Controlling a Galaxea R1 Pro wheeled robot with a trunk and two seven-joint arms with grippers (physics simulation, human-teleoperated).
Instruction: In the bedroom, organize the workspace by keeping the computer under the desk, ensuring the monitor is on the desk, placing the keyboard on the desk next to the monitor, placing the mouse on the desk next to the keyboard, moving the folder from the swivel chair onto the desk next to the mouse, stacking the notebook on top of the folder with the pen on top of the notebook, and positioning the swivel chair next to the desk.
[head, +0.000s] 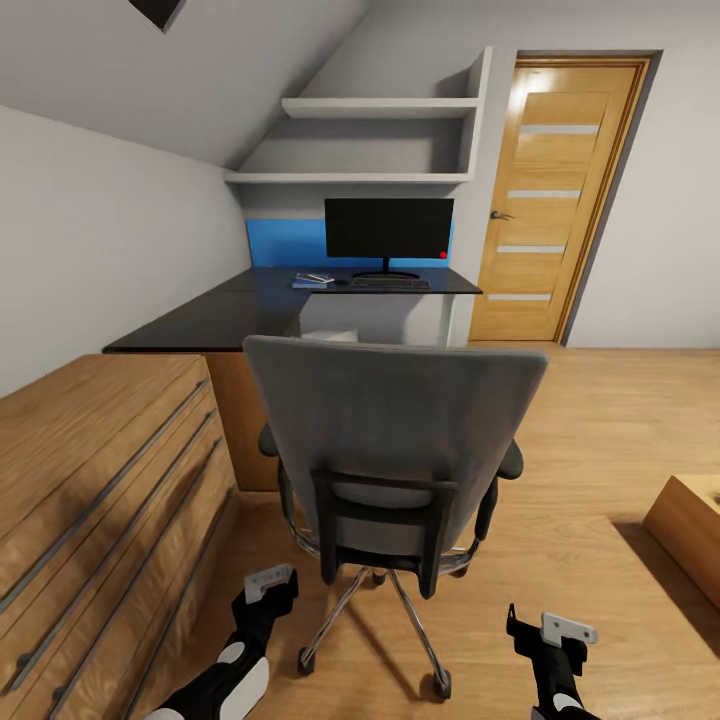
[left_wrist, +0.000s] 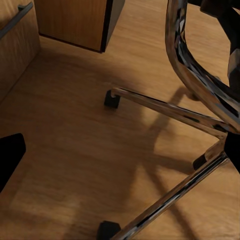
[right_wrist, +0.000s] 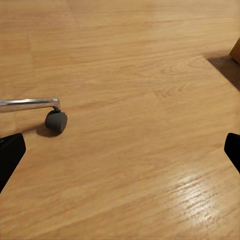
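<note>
The swivel chair (head: 395, 440) stands back-on before the desk (head: 230, 310), where the monitor (head: 388, 229), the keyboard (head: 390, 283) and what may be the folder (head: 312, 281) lie — both grippers, left (head: 268, 583) and right (head: 552, 627), hang low, fingers spread, grasping nothing.

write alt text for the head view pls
A grey swivel chair stands back-on before a black desk holding a monitor and keyboard. A wooden door stands to the right.
</note>
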